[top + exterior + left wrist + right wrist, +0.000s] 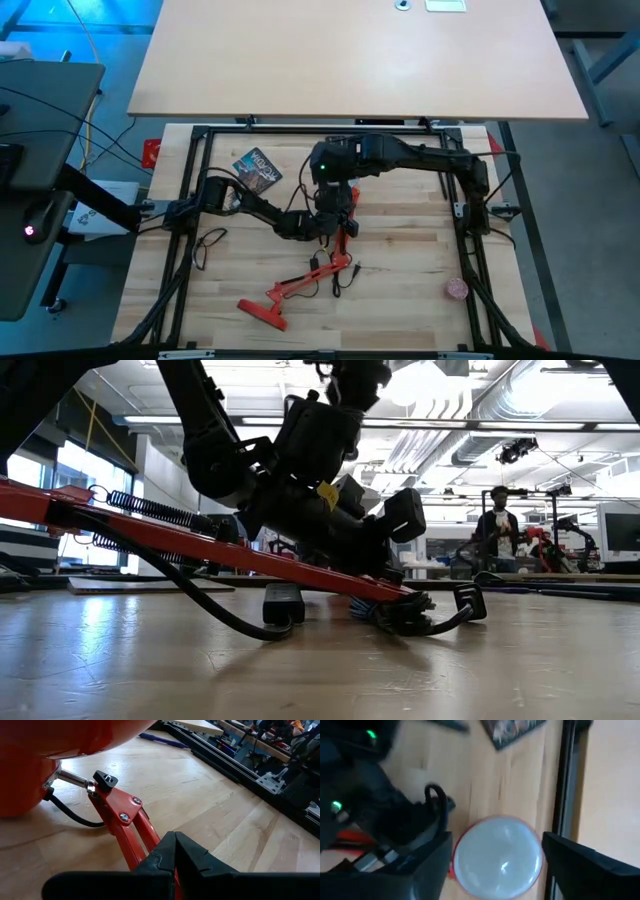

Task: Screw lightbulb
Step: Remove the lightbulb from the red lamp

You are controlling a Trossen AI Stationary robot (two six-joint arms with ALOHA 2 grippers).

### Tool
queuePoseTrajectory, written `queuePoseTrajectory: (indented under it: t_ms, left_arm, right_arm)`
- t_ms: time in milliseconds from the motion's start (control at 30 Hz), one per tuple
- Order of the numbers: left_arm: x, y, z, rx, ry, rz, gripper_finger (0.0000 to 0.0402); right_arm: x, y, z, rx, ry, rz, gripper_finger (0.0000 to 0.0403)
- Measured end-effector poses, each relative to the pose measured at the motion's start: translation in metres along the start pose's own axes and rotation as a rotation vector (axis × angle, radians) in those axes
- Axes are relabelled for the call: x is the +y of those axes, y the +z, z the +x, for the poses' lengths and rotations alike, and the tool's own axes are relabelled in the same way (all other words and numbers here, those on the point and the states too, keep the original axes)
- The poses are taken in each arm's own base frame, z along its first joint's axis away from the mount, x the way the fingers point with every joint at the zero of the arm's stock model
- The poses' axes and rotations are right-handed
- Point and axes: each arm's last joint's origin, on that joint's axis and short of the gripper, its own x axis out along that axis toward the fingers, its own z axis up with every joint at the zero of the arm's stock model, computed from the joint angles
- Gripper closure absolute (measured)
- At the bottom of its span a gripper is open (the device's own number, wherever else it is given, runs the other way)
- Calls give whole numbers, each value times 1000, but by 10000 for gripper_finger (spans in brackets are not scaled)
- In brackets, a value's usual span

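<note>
Right wrist view: right gripper fingers spread astride the rounded white lightbulb, apparently untouching; left gripper clenches the red metal lamp arm.

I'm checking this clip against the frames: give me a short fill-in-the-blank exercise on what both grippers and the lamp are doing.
1. The left gripper is shut on the lamp's ____ arm.
2. In the right wrist view, the right gripper's fingers stand apart on either side of a round ____ lightbulb.
3. The lamp lies on a ____ table.

Missing words: red; white; wooden
</note>
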Motion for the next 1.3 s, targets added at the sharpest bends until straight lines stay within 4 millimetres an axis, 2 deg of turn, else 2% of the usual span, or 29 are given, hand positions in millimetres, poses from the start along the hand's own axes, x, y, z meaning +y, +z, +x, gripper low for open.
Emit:
queuePoseTrajectory:
  t_ms: [133, 200, 300, 400, 467, 533, 700, 900, 1033, 1200, 1300]
  left_arm:
    - [0, 0, 0, 0, 0, -2, 401]
    - [0, 0, 0, 0, 0, -2, 401]
    - [0, 0, 0, 2, -2, -6, 401]
    - [-1, 0, 0, 11, -15, -6, 401]
    - [-1, 0, 0, 19, -24, -7, 401]
    - [-1, 0, 0, 22, -31, -9, 401]
    - [-1, 0, 0, 24, -32, -11, 401]
    - [-1, 0, 0, 23, -31, -47, 401]
    - [-1, 0, 0, 23, -30, -46, 401]
    - [-1, 0, 0, 23, -30, -46, 401]
    - [-1, 0, 0, 24, -32, -43, 401]
  right_arm:
    - [6, -2, 4, 38, 45, 57, 60]
    - [3, 2, 0, -6, -1, 127, 39]
    - [-12, -5, -16, -42, -40, 168, 23]
    - [-37, -21, -40, -137, 55, 291, 21]
    - [-51, -31, -51, -171, 65, 295, 21]
    - [-60, -40, -54, -129, -7, 316, 20]
    - [-79, -62, -46, 36, -245, 659, 20]
    - [-76, -74, -42, 127, -202, 916, 20]
    - [-73, -79, -43, 179, -191, 970, 20]
    - [-67, -72, -42, 124, 129, 893, 20]
    - [-67, -70, -35, 146, 154, 1005, 20]
